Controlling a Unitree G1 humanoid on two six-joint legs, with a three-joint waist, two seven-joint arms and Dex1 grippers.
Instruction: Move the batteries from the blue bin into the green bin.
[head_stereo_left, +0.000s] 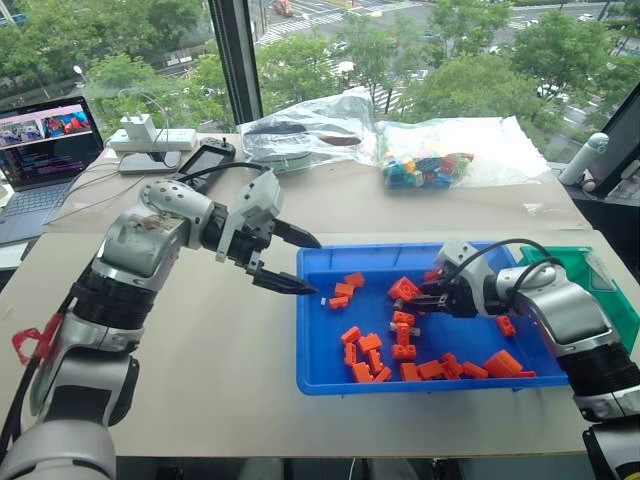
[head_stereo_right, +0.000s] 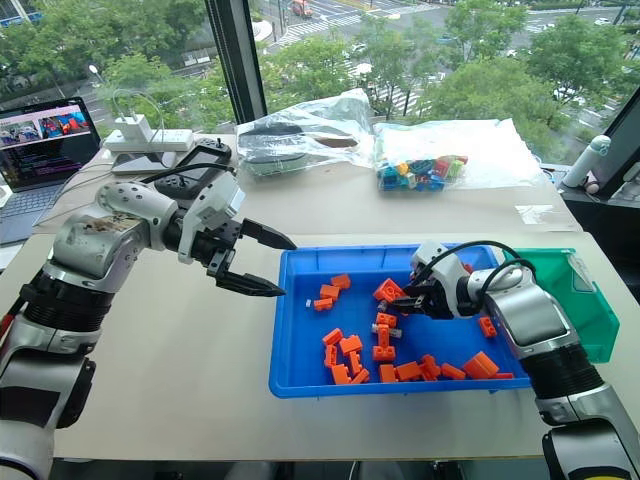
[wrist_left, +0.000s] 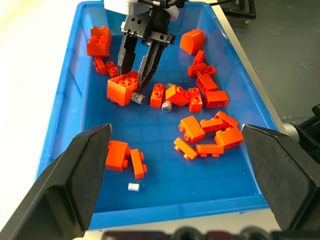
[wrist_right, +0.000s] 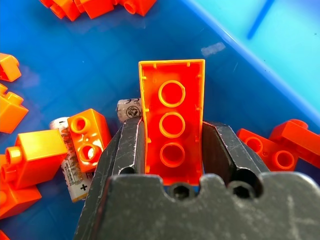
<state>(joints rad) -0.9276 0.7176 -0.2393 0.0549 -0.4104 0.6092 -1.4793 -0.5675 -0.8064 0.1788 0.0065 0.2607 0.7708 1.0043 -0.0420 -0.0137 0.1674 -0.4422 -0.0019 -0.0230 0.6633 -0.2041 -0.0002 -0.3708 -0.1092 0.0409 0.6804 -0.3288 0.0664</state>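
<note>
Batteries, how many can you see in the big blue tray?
2. One small white piece, not a battery, lies alone near the bright-blue plastic bin's end. The two batteries lie mid-bin among orange toy bricks. Others may hide under bricks.

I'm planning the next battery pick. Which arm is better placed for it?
Right, probably. The left gripper is open and empty at the blue bin's left end, where only a small white piece lies clear of bricks. The right gripper is closed around an orange brick, but the batteries lie close by it.
</note>
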